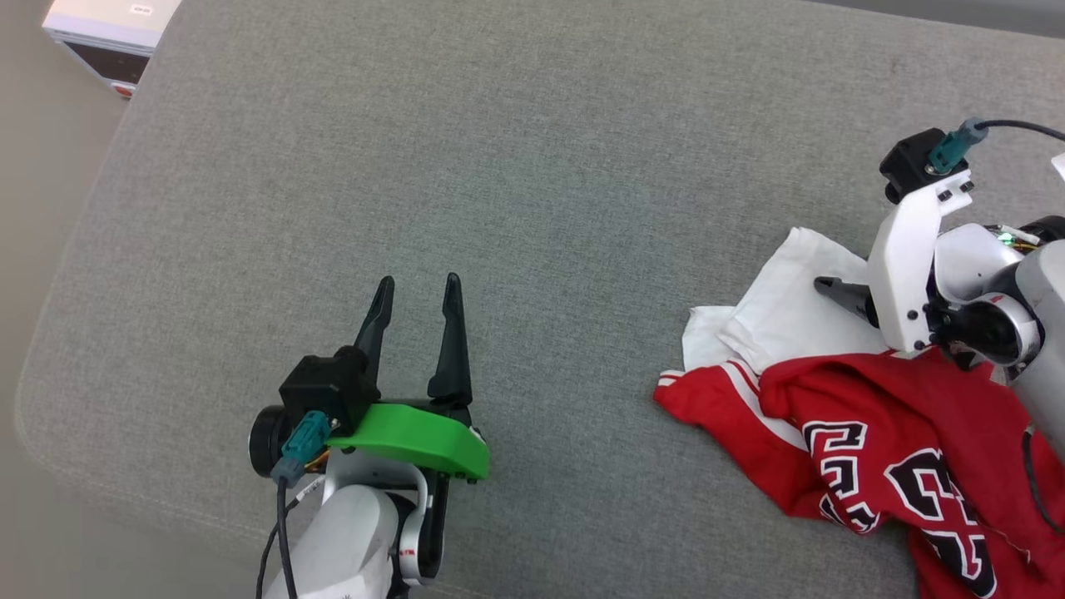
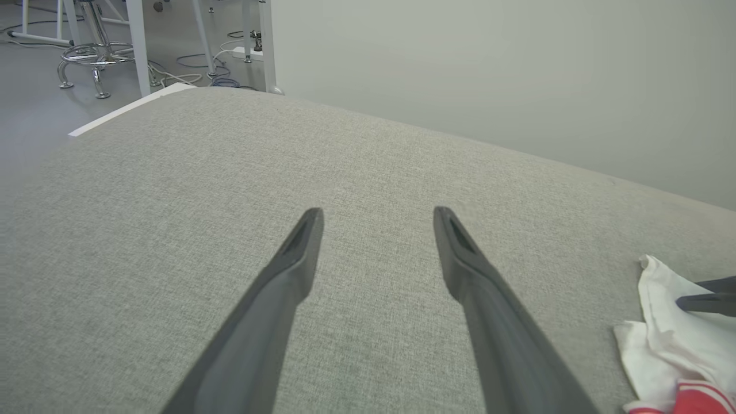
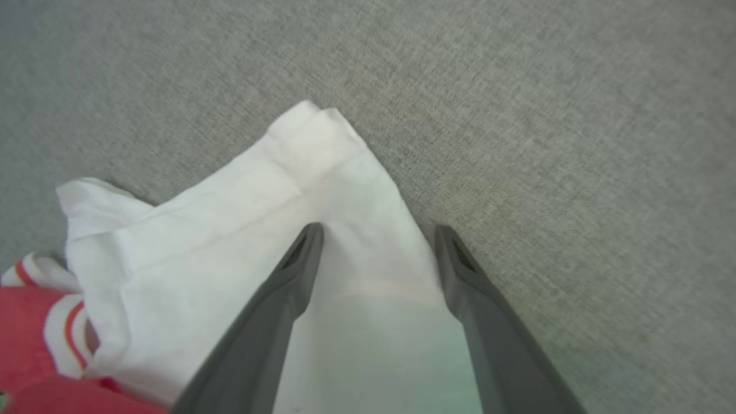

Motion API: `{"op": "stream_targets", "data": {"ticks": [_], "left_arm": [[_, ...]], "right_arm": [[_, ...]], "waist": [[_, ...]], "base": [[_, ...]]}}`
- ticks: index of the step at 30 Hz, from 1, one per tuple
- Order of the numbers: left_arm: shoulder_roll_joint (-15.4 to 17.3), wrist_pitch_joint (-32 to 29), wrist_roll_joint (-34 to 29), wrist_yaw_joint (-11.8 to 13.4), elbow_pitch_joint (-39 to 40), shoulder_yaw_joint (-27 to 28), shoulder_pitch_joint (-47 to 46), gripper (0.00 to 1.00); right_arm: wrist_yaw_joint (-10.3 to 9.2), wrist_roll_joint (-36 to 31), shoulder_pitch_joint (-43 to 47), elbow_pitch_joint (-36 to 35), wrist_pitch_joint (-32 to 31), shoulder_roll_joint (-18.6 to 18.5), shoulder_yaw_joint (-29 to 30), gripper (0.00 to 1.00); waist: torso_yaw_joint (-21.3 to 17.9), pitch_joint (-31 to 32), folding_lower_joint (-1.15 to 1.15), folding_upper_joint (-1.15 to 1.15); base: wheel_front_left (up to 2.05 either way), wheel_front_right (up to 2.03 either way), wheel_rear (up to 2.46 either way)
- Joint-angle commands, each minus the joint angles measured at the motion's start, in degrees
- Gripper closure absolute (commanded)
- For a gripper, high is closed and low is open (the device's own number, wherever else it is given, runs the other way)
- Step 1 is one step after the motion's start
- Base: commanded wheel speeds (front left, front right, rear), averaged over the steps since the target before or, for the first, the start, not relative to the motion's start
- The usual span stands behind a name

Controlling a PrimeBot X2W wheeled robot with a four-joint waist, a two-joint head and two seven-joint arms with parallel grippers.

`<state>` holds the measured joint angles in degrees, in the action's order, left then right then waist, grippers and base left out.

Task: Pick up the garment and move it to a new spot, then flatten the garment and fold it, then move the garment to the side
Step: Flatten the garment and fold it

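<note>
Your right gripper [image 3: 378,230] is spread wide with nothing pinched. One finger sits over the white sleeve [image 3: 230,230], the other tip at the sleeve's edge over the grey cushion [image 3: 575,144]. Can't tell if either tip touches cloth. The garment [image 1: 874,416] lies crumpled back toward that wrist, red body with black numbers facing up, the sleeve poking out ahead of the fingertips. Your left gripper [image 2: 378,211] is spread too, empty, over bare cushion, with the garment well off to its right.
</note>
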<state>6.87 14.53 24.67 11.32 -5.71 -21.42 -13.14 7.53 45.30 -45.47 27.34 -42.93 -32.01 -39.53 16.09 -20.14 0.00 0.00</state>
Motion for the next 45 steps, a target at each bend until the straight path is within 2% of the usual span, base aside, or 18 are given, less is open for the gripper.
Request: {"op": "stream_targets", "data": {"ticks": [1, 4, 5, 6, 8, 12, 21, 27, 35, 40, 45], "left_arm": [[-0.51, 0.32, -0.51, -0.33, -0.34, 0.33, -1.06, 0.0], [-0.82, 0.39, -0.68, -0.51, -0.67, 0.66, -1.09, 0.0], [-0.91, 0.41, -0.74, -0.57, -0.76, 0.75, -1.09, 0.0], [-0.99, 0.42, -0.81, -0.64, -0.85, 0.87, -1.06, 0.0], [-1.1, 0.44, -1.0, -0.76, -0.98, 1.09, -1.02, 0.0], [-1.18, 0.45, -1.38, -1.0, -1.16, 1.78, -0.81, 0.0], [-0.09, 0.46, -1.73, -0.84, -1.55, 3.19, 1.13, 0.0], [0.99, 0.27, -1.53, -0.45, -1.38, 3.76, 2.5, 0.0], [2.24, -0.88, -1.35, 0.51, 0.22, 4.22, 3.88, 0.0], [2.75, -1.57, -1.3, 0.86, 0.91, 4.2, 4.15, 0.0], [3.23, -2.05, -1.28, 1.12, 1.41, 4.22, 4.12, 0.0]], "right_arm": [[-0.04, 1.48, 1.69, 2.24, -2.67, 0.46, -2.23, 0.0], [-0.04, 3.48, 1.55, 3.41, -5.41, 0.5, -4.33, 0.0], [-0.04, 4.07, 1.49, 3.32, -5.75, 0.54, -4.91, 0.68], [-0.04, 4.76, 1.37, 3.21, -6.05, 0.5, -5.57, 1.0], [-0.04, 5.51, 0.85, 2.87, -5.84, 0.3, -6.53, 1.0], [-0.04, 6.35, -1.39, 3.17, -1.54, -0.22, -6.02, 1.0], [-0.04, 8.17, -3.52, 7.1, 9.5, -1.54, 1.4, 1.0], [-0.04, 9.56, 0.95, 9.94, 15.91, -4.41, 9.17, 1.0], [-0.04, 10.76, 13.26, 13.62, 21.33, -7.36, 20.38, 1.0], [-0.04, 10.99, 21.41, 16.6, 22.81, -5.43, 25.47, 1.0], [-0.04, 10.04, 26.84, 19.3, 23.43, -1.04, 28.55, 1.0]], "waist": [[0.54, -0.48, 0.0, 0.0], [0.57, -0.58, 0.0, 0.0], [0.56, -0.53, 0.0, 0.0], [0.52, -0.48, 0.0, 0.0], [0.39, -0.36, 0.0, 0.0], [-0.22, 0.5, 0.0, 0.0], [-3.83, 4.47, 0.0, 0.0], [-6.98, 6.78, 0.0, 0.0], [-10.63, 7.8, 0.0, 0.0], [-11.49, 7.9, 0.0, 0.0], [-11.76, 7.88, 0.0, 0.0]], "base": [[0.0, 0.0, 0.0], [0.0, 0.0, 0.0], [0.0, 0.0, 0.0], [0.0, 0.0, 0.0], [0.0, 0.0, 0.0], [0.0, 0.0, 0.0], [0.0, 0.0, 0.0], [0.0, 0.0, 0.0], [0.0, 0.0, 0.0], [0.0, 0.0, 0.0], [0.0, 0.0, 0.0]]}}
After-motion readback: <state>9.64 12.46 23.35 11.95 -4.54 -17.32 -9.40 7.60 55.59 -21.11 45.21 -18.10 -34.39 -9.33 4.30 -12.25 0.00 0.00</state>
